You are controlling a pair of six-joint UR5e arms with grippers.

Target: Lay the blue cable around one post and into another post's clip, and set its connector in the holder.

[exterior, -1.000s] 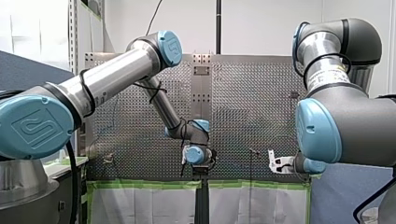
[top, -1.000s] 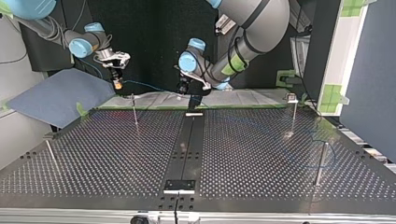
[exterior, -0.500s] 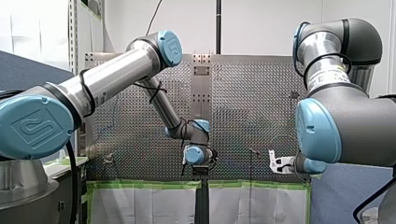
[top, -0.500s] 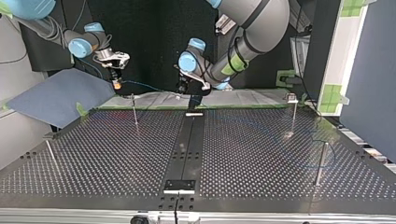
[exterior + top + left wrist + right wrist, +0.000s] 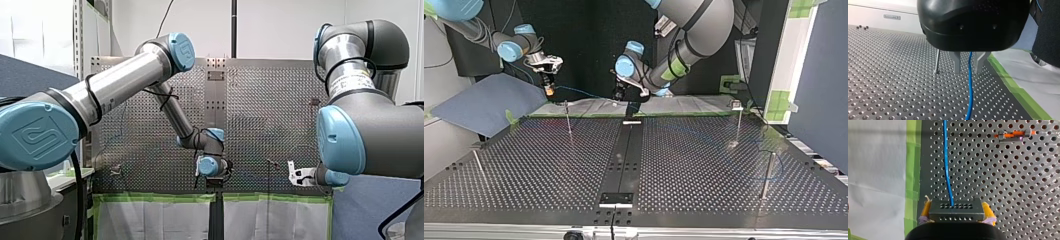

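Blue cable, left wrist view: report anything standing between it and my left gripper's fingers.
Nothing visible does. The blue cable runs through the open gap between the fingers of my left gripper; the post stands beside them, outside the gap.

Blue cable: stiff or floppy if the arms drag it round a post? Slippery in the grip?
Probably floppy yet slightly springy: the thin blue cable leaves the dark perforated connector block in a gentle curve, without kinks. It may well slide freely through my left hand, whose metal fingers stand apart around it.
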